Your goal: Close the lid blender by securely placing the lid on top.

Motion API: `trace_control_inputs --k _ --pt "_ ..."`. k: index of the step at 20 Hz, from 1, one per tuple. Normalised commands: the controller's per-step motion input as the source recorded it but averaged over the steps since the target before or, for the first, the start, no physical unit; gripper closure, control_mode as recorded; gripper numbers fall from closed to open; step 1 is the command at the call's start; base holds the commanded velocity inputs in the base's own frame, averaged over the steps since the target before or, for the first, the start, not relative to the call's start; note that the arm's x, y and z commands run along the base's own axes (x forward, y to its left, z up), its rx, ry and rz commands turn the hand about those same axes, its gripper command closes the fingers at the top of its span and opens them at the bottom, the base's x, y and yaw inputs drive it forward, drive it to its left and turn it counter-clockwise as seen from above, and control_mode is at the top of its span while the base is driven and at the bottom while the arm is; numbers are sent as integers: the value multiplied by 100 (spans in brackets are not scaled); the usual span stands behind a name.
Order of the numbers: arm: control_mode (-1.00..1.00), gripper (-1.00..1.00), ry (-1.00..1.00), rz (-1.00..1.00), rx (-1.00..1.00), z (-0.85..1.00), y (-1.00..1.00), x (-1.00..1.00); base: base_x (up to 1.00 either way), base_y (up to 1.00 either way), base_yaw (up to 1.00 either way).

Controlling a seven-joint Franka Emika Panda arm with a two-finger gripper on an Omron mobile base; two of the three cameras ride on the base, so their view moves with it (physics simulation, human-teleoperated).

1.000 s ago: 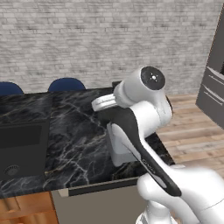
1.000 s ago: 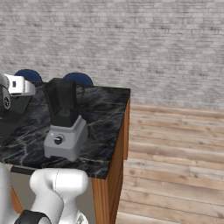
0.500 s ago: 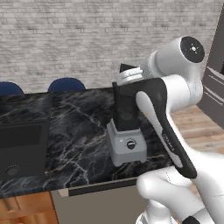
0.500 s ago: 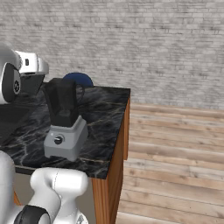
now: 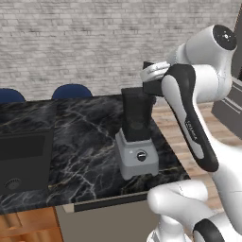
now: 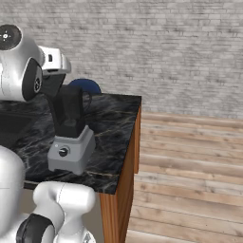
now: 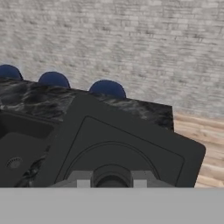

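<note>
I see the blender (image 5: 136, 142) standing upright on the dark marbled bench (image 5: 85, 156), near its right-hand edge, its light grey base with the round black knob facing me and the tall black jar rising from it. My tool (image 5: 150, 85) hangs at the jar's top, on its far right side, the arm bent high over the bench. Its jaws are nearly shut, and from the hand camera I see the lid (image 7: 118, 144), a flat dark square plate with a raised round centre, lying close under the fingers, tilted a little against the bench behind it; I take it as gripped by that centre knob. At the left of the bench sits a dark sink basin (image 5: 21, 160) with a round drain. Blue chair backs (image 5: 71, 90) show beyond the bench, before the brick wall (image 5: 71, 42)
</note>
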Motion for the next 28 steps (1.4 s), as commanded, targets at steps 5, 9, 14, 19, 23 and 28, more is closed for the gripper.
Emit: trace_control_inputs --k 5,9,14,19,23,28 --pt "-100 100 2 0 0 0 -13 34 0 0 0" --pt "-100 100 12 0 -3 -7 -1 36 0 0 0" --pt "-100 100 25 -1 -11 -14 10 43 0 0 0" --pt "-100 100 14 -1 -3 -3 1 18 0 0 0" --pt "-100 100 2 0 0 -1 0 8 0 0 0" --pt "-100 100 10 0 0 -19 4 5 0 0 0"
